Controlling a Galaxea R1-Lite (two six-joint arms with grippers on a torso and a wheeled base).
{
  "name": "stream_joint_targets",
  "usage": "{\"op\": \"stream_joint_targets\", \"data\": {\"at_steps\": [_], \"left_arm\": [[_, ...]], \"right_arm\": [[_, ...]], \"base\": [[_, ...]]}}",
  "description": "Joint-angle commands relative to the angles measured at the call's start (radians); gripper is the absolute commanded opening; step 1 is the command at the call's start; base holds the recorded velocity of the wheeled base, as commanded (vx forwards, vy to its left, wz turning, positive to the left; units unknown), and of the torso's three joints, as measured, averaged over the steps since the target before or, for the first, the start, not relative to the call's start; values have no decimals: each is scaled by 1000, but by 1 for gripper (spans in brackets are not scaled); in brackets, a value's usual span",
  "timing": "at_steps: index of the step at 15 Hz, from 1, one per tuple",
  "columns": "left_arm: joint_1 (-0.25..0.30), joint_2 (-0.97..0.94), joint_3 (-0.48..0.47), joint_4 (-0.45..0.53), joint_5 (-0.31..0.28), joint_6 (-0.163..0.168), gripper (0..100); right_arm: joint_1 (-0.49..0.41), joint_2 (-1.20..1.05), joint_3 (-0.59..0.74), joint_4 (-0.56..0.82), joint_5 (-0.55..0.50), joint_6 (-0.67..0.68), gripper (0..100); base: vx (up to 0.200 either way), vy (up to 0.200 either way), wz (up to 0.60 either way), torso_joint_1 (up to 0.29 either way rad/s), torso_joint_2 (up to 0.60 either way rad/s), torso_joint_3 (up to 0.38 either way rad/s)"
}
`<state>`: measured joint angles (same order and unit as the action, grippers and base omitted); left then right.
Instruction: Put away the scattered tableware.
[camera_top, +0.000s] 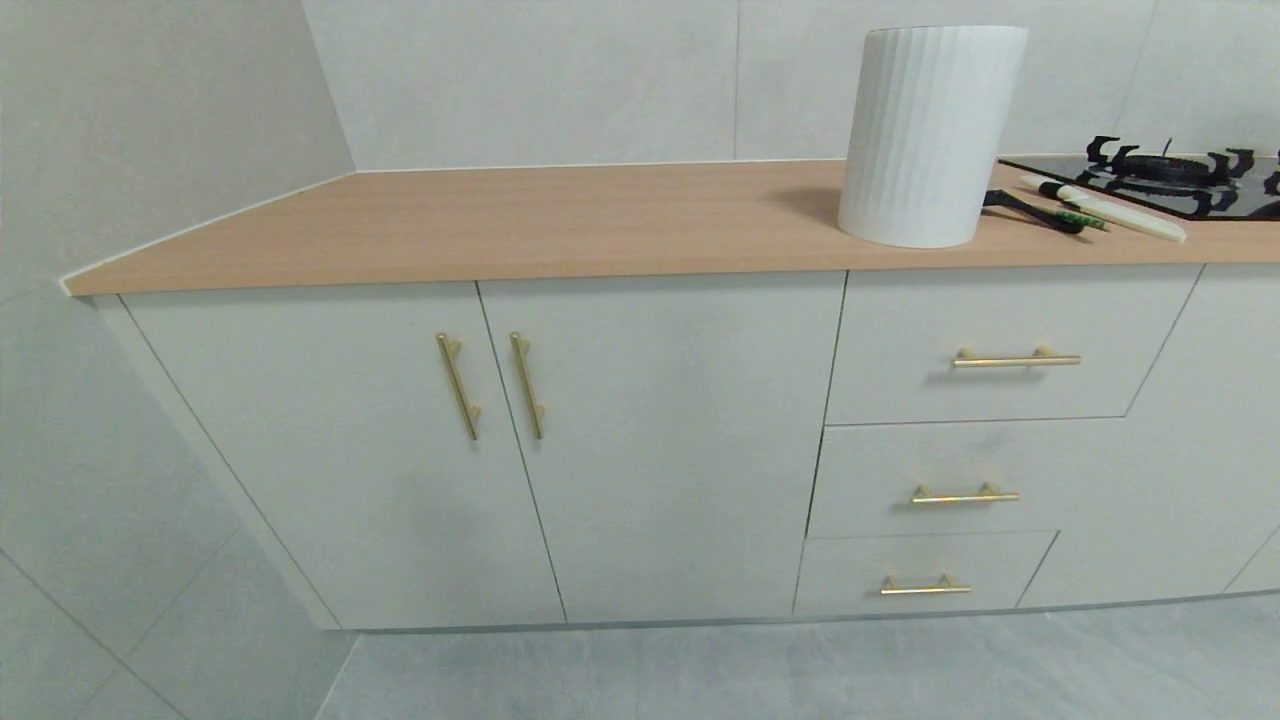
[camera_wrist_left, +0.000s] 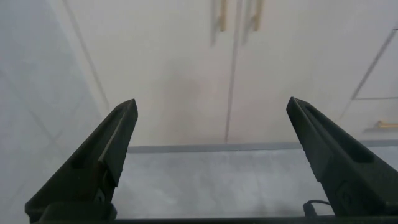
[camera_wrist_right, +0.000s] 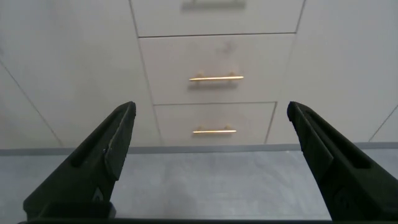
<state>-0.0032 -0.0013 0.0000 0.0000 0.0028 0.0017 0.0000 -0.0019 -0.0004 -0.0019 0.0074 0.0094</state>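
A tall white ribbed holder (camera_top: 930, 135) stands on the wooden countertop (camera_top: 500, 220) at the right. Just right of it lie a black utensil (camera_top: 1030, 211), a green-handled piece (camera_top: 1085, 217) and a long cream-coloured utensil (camera_top: 1105, 209), side by side. My left gripper (camera_wrist_left: 211, 118) hangs low before the double cabinet doors (camera_wrist_left: 233, 68), open with nothing between its fingers. My right gripper (camera_wrist_right: 211, 118) hangs low facing the drawer stack (camera_wrist_right: 216, 68), also open and empty.
A black gas hob (camera_top: 1175, 180) sits at the counter's far right. Below are two cabinet doors with gold handles (camera_top: 490, 385) and three drawers with gold handles (camera_top: 1015, 357). A tiled wall closes the left side. Grey floor (camera_top: 800, 670) lies in front.
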Motion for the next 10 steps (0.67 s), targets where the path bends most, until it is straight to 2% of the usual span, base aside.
{"op": "stream_joint_targets", "data": {"at_steps": [1,8,10], "left_arm": [[0,1,0,0,0,0,100],[0,1,0,0,0,0,100],[0,1,0,0,0,0,100]], "right_arm": [[0,2,0,0,0,0,100],[0,2,-1,-1,0,3,100],[0,2,-1,-1,0,3,100]], "base": [[0,-200,0,7,7,7],[0,-200,0,1,2,4],[0,0,0,0,0,0]]}}
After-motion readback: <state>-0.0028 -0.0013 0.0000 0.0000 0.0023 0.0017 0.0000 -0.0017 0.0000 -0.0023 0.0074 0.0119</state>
